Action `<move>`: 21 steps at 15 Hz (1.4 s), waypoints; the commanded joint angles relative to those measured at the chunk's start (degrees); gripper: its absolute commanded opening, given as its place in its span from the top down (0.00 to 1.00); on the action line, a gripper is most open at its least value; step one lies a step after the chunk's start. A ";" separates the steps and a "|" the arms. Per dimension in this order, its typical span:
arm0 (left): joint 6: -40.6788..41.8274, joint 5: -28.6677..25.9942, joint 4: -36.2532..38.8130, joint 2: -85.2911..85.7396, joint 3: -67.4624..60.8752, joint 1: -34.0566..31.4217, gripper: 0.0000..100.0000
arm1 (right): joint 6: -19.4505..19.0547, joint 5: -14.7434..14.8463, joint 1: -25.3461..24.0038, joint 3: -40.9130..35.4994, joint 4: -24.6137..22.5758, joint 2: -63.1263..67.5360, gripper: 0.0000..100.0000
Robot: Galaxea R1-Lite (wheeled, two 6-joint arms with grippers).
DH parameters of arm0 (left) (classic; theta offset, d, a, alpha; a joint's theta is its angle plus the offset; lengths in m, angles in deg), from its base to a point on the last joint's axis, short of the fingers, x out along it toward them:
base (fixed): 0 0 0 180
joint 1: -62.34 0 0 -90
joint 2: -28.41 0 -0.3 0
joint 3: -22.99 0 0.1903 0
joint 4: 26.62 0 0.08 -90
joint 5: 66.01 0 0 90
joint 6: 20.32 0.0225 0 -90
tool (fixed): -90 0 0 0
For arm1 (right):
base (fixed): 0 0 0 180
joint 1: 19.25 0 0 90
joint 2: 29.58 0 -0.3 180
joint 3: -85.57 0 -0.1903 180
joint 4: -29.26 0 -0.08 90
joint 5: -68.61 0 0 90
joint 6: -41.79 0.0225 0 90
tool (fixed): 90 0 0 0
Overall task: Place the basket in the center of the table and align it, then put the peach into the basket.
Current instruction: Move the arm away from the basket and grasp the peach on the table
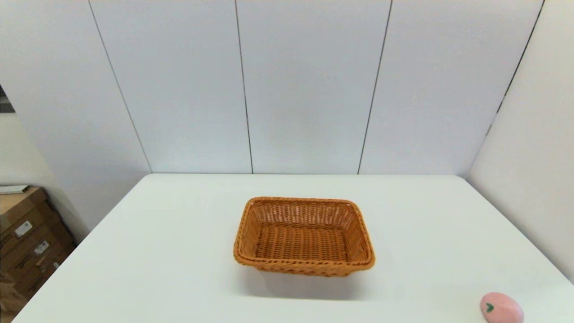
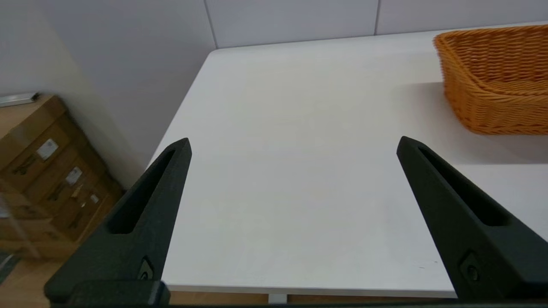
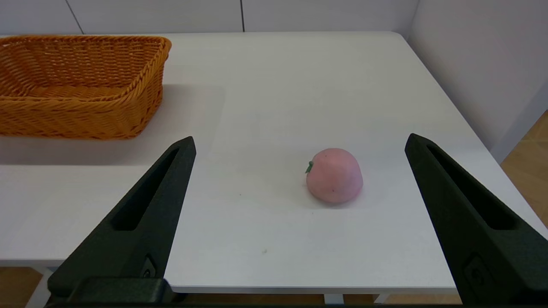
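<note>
The orange-brown woven basket (image 1: 304,236) stands empty near the middle of the white table (image 1: 157,251), its long sides roughly square to the table's edges. It also shows as the basket (image 2: 496,81) in the left wrist view and the basket (image 3: 81,85) in the right wrist view. The pale pink peach (image 1: 501,308) lies at the table's near right corner. My right gripper (image 3: 299,143) hangs open near the table's front edge, the peach (image 3: 334,175) ahead of it and nearer its right finger, untouched. My left gripper (image 2: 293,143) is open over the table's near left part, holding nothing. Neither arm shows in the head view.
White wall panels (image 1: 309,85) close off the table's far side and right side. Stacked cardboard boxes (image 1: 27,237) stand on the floor left of the table; the boxes (image 2: 47,171) also show past the left gripper.
</note>
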 commanded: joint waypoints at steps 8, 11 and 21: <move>-2.75 -1.97 -0.22 2.95 -1.40 0.21 0.00 | 1.43 7.69 1.48 31.75 20.33 65.23 0.00; -2.66 -1.97 -0.22 2.95 -1.40 0.21 0.00 | 7.32 7.69 3.15 31.13 14.00 79.91 0.00; -2.57 -1.97 -0.22 2.95 -1.40 0.21 0.00 | 7.67 7.25 10.88 31.04 -3.32 106.46 0.00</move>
